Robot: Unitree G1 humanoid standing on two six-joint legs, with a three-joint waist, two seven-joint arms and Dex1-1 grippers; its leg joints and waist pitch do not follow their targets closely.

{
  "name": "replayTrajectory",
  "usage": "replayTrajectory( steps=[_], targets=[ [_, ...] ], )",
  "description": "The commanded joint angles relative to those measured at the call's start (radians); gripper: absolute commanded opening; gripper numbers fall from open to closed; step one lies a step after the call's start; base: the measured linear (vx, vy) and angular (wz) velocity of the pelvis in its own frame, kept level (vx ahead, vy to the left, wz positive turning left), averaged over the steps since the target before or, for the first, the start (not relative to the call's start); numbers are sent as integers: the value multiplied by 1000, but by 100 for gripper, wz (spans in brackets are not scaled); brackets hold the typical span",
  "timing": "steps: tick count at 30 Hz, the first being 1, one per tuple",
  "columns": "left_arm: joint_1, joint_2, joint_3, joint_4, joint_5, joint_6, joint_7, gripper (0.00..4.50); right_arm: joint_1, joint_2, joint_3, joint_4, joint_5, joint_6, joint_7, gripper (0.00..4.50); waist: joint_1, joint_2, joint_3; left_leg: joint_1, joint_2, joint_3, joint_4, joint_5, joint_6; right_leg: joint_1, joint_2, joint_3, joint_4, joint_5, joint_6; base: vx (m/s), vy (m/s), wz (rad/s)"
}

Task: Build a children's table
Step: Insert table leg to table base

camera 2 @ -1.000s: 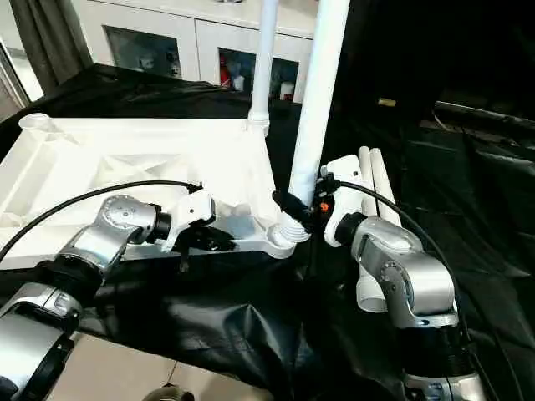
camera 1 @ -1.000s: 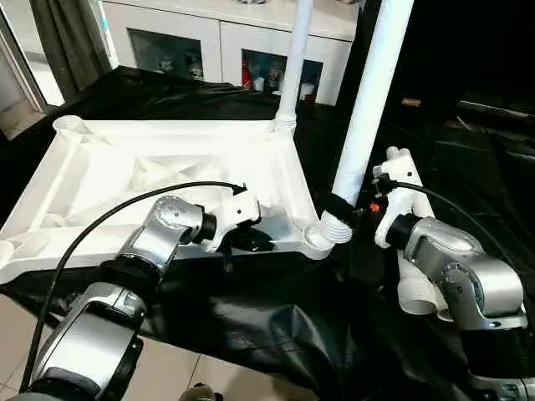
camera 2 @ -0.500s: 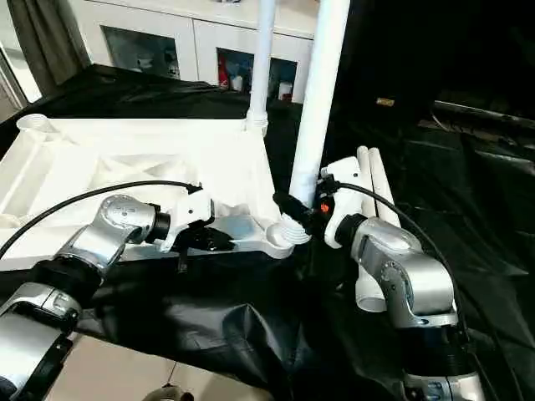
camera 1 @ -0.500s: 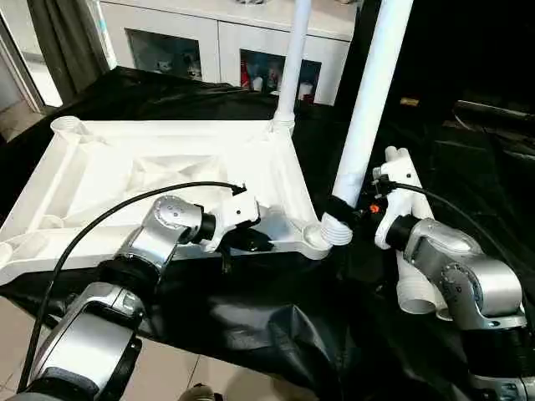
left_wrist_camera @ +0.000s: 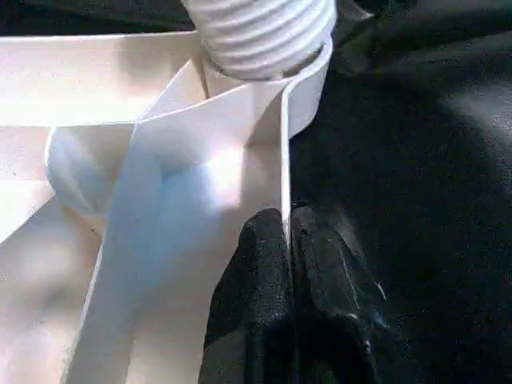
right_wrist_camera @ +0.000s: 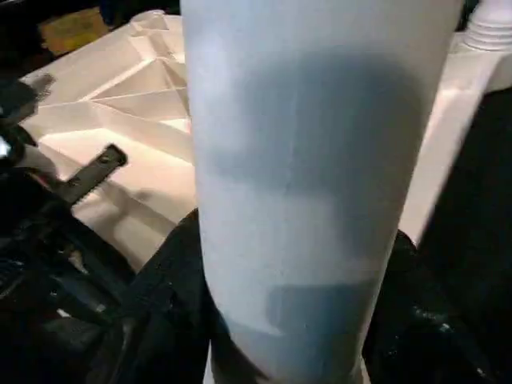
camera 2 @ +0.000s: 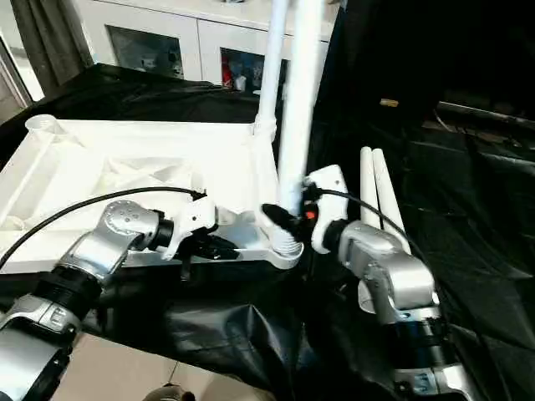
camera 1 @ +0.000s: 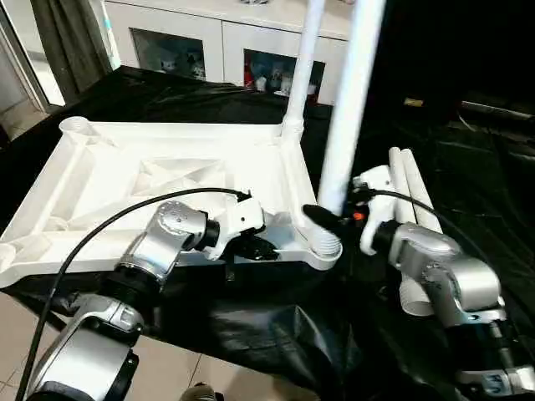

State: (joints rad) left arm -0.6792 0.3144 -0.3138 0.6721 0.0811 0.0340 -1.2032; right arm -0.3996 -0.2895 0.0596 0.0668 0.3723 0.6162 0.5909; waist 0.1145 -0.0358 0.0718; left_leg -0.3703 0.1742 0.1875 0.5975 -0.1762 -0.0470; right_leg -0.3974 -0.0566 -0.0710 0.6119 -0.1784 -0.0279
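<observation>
Claws first: the left claw (camera 1: 259,247) is pressed tight on the near rim of the white plastic rectangular table top (camera 1: 125,180), which lies ribbed underside up on the black-draped bench (camera 1: 251,322). Just beside it, the right claw (camera 1: 322,219) grips the long white tapered tubular leg (camera 1: 343,125) low on its shaft, its black fingers (right_wrist_camera: 172,268) on either side; the leg's threaded end (left_wrist_camera: 260,32) sits at the round corner socket (camera 1: 322,249) nearest the left claw. Beyond, a second white leg (camera 1: 303,63) stands upright in the far corner. Two spare white legs (camera 1: 410,184) lie on the bench behind the right claw.
</observation>
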Motion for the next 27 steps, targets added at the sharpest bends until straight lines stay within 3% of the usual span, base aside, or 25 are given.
replayTrajectory(
  steps=[1,3,8,15,19,27],
  targets=[
    [-5,-11,-6,-6,8,3,28,0,-14,-9,8,8,-15,-15,12,190,-2,-2,-68,20,66,-29,-75,-196,3,44,-111,61,-83,-295,-157,0,0,0],
    [-9,-8,-2,0,11,2,37,0,-15,-15,11,13,-17,-19,21,190,-2,-6,-70,19,66,-29,-75,-192,3,45,-112,61,-83,-301,-151,0,0,0],
    [-11,-6,4,-17,-1,16,32,0,-19,-20,18,46,-34,-48,32,190,-2,-5,-70,18,64,-28,-74,-190,3,44,-111,61,-85,-315,-144,0,0,0],
    [-4,12,-3,-26,2,21,13,0,-17,-22,25,67,-50,-73,37,190,-2,-1,-72,19,65,-28,-74,-192,3,44,-111,62,-82,-293,-156,0,0,0],
    [-3,28,-8,-22,10,18,7,0,-18,-22,25,78,-55,-82,45,190,-4,-6,-74,17,64,-27,-73,-182,4,47,-110,61,-79,-277,-159,0,0,0],
    [4,72,-3,-40,8,30,-22,0,-23,-28,29,78,-51,-82,59,190,-5,-6,-76,16,65,-26,-71,-162,13,47,-109,61,-75,-256,-164,0,0,0]
  ],
)
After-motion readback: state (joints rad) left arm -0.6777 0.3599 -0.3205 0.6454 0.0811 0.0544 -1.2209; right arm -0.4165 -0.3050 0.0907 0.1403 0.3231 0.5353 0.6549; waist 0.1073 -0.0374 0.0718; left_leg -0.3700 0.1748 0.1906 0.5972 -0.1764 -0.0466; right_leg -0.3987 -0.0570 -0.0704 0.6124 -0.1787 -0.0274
